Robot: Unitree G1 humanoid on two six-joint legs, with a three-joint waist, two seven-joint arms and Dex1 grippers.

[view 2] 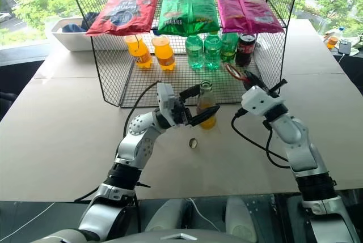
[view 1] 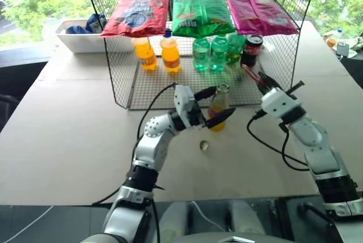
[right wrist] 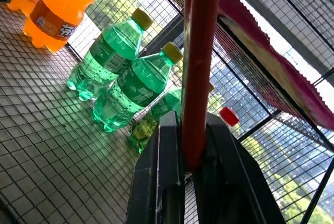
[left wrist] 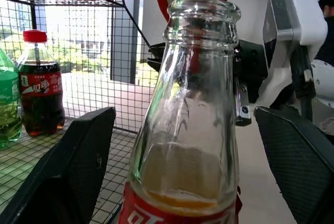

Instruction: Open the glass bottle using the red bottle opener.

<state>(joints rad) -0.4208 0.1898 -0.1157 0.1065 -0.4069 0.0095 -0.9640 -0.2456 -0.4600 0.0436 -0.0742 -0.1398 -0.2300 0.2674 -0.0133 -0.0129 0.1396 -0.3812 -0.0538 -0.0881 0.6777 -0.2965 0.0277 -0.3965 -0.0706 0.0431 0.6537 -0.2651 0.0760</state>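
Glass bottle [view 1: 219,107] is seen standing upright on the table [view 1: 68,141], neck up and mouth uncapped, between the wide-spread fingers of the left gripper [view 1: 216,107], which are not closed on it. The red bottle opener [right wrist: 198,62] is clamped edge-on in the right gripper [right wrist: 194,145], its loop head cut off

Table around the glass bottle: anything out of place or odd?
One thing: a small round crown cap lies loose on the tan table in front of the slim clear glass bottle, whose mouth is bare. No spill visible.
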